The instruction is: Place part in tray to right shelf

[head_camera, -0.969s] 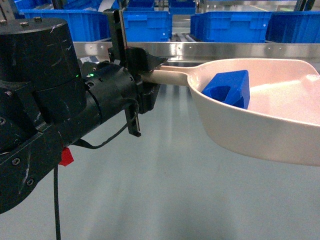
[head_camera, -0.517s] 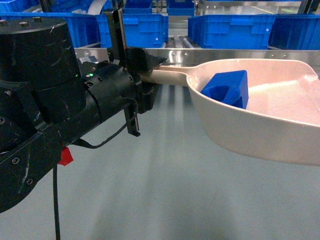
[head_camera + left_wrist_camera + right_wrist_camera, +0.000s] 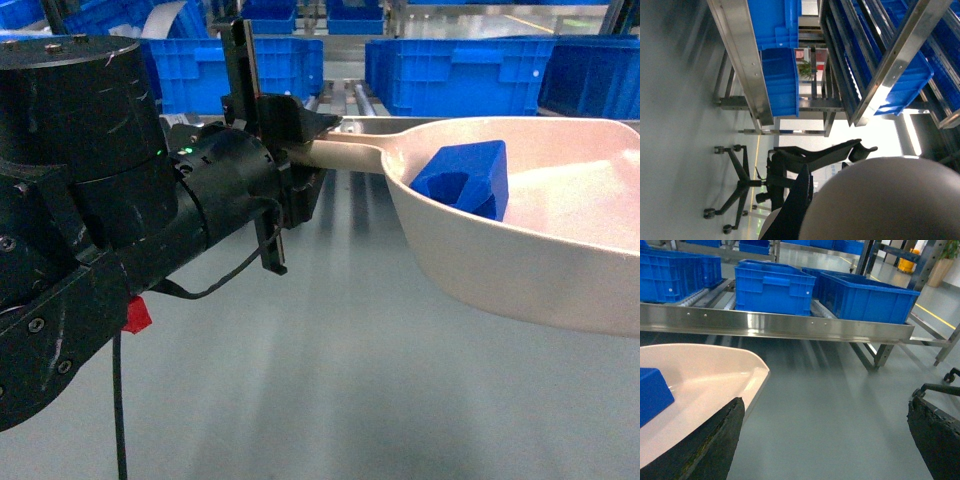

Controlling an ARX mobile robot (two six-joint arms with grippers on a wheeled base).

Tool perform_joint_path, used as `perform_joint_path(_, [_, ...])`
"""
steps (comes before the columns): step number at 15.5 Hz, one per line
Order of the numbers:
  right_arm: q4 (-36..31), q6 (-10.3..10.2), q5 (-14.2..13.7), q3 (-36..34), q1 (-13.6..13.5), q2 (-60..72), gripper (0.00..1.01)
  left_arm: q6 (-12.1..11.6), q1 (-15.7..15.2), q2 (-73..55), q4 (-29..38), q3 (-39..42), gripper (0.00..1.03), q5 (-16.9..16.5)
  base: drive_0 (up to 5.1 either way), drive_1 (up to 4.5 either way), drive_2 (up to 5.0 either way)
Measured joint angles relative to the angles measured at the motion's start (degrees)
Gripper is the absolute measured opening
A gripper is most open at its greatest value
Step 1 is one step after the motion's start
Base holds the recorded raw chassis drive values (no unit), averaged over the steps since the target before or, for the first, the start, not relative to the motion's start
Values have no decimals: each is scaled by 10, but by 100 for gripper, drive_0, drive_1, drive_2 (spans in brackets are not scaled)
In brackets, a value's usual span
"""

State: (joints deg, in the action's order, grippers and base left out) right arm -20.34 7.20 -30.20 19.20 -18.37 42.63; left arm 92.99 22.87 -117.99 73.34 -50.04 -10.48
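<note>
In the head view my left gripper (image 3: pixel 306 155) is shut on the long handle of the pale beige tray (image 3: pixel 560 260), holding it level above the floor. The bright-blue part (image 3: pixel 465 178) lies inside the tray near the handle end. Behind the tray runs the steel front rail of the right shelf (image 3: pixel 440 123). The right wrist view shows the tray (image 3: pixel 705 372) and the part (image 3: pixel 652 392) at the left, and the shelf rail (image 3: pixel 775 326) ahead. My right gripper (image 3: pixel 825 440) is open over bare floor, beside the tray's edge. The tray's underside (image 3: pixel 880 200) shows at the lower right of the left wrist view.
Large blue crates (image 3: pixel 460 75) stand side by side on the shelf's roller lanes, also seen as blue crates (image 3: pixel 772 287) in the right wrist view. Grey floor lies between me and the shelf. An office chair (image 3: pixel 765 185) and more steel racks show in the left wrist view.
The shelf and its crates have grown larger and nearer in the head view. The tray with the part stays in my left gripper.
</note>
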Motion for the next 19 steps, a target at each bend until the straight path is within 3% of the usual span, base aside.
perform_joint_path(19, [1,0,0,0,0,0,98,0,-2,0,0,0,13,1,3,423,-416])
